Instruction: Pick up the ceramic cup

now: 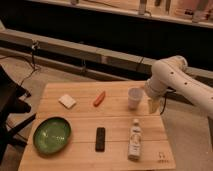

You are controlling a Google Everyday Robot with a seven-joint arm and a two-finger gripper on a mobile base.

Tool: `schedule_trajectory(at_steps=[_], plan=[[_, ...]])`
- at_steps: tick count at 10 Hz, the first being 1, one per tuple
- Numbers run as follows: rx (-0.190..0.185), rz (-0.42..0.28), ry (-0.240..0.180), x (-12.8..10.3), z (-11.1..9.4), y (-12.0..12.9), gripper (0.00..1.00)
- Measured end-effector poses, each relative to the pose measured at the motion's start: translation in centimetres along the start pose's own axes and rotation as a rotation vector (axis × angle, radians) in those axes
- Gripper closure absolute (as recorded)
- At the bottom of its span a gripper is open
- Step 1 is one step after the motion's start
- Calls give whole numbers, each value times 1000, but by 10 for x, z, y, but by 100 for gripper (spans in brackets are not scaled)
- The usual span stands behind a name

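Observation:
The ceramic cup (134, 97) is small, plain white and handleless, and stands upright near the right far part of the wooden table (80, 125). My gripper (154, 106) hangs from the white arm just right of the cup, at the table's right edge, a short gap from it. Nothing shows in the gripper.
On the table lie an orange carrot-like item (99, 98), a white block (67, 101), a green bowl (52, 135), a black remote (100, 139) and a white labelled bottle (134, 140) lying in front of the cup. A dark chair (10, 107) stands at the left.

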Motion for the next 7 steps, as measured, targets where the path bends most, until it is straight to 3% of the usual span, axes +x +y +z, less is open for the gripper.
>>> schedule_trajectory(at_steps=[7], plan=[[1,-36,-14,-2,9,-10,20]])
